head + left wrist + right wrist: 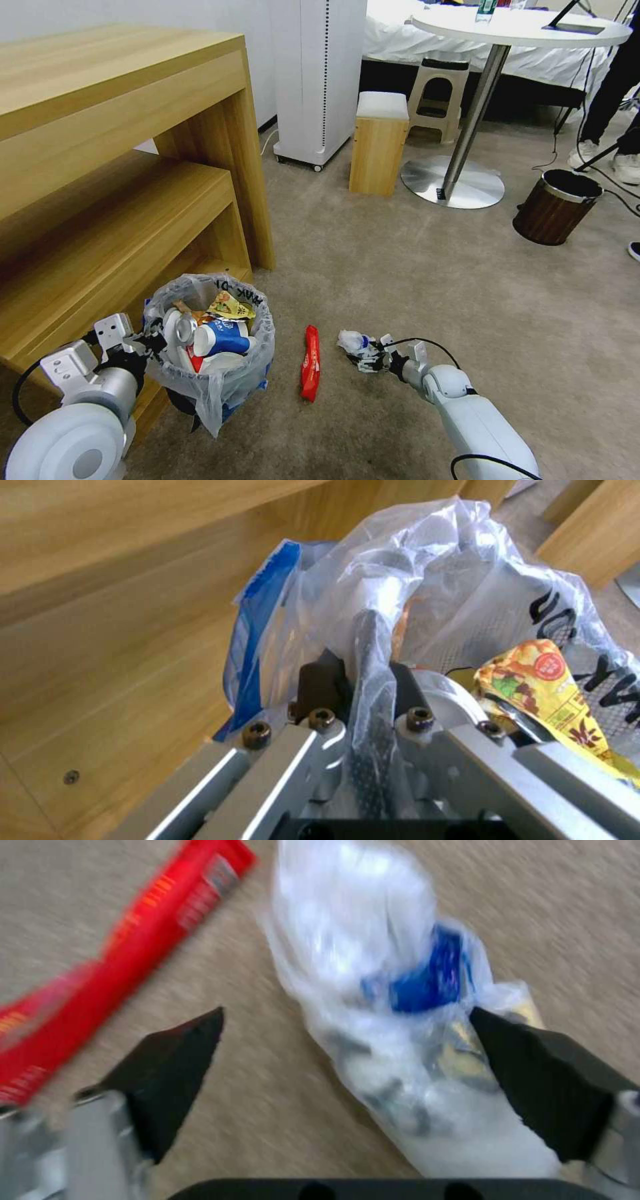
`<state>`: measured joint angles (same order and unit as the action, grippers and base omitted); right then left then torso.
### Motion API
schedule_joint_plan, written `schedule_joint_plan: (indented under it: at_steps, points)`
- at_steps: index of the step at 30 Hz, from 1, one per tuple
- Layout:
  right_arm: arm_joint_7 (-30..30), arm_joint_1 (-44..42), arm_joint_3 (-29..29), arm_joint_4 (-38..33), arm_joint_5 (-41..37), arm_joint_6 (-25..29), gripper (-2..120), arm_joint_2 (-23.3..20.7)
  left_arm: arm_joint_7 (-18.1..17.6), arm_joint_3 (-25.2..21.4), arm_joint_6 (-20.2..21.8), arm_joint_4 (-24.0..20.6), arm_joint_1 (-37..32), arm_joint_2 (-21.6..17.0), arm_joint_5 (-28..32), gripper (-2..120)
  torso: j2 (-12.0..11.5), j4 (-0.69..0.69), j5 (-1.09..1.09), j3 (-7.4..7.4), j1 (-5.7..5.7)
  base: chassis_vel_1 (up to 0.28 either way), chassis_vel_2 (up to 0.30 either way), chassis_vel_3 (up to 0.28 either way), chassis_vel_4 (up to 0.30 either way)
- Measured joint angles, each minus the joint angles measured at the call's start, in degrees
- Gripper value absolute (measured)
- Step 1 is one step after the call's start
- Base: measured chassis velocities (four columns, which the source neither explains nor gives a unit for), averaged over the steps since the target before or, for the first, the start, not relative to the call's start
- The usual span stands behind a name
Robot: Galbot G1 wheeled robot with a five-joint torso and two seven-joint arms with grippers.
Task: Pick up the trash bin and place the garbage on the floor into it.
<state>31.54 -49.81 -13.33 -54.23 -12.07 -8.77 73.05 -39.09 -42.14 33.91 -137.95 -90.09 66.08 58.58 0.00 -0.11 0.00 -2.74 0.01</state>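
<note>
- Here, the left pincer (360, 680) is clamped on the rim of the small round mesh trash bin (212, 353), its dark fingers (320, 682) pinching a fold of the crinkly translucent plastic liner printed with black letters (467, 580).
- Inside the bin, just beyond that pincer, lie a yellow printed wrapper (540, 690), a crushed blue-and-white paper cup (223, 337) and other litter.
- The bin sits beside the light wooden shelf unit (120, 187).
- The right pincer (365, 359) is low over the beige short-pile carpet floor (413, 267), fingers (180, 1060) spread apart around a crumpled clear plastic wrapper with a blue patch (393, 1015).
- A long red wrapper (310, 363) lies on the carpet just beside the right pincer, between it and the bin.
</note>
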Motion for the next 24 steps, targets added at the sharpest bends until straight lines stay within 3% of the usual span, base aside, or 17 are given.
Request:
schedule_joint_plan:
  at_steps: [24]
  points:
    - [-1.01,-2.29,-1.51,-3.09,-0.30,-0.37,2,-4.09,0.02,1.40,-0.65,-0.82,-0.23,0.21,-0.57,2,0.00,0.00,0.00,0.00,0.00,0.000,0.000,0.000,0.000]
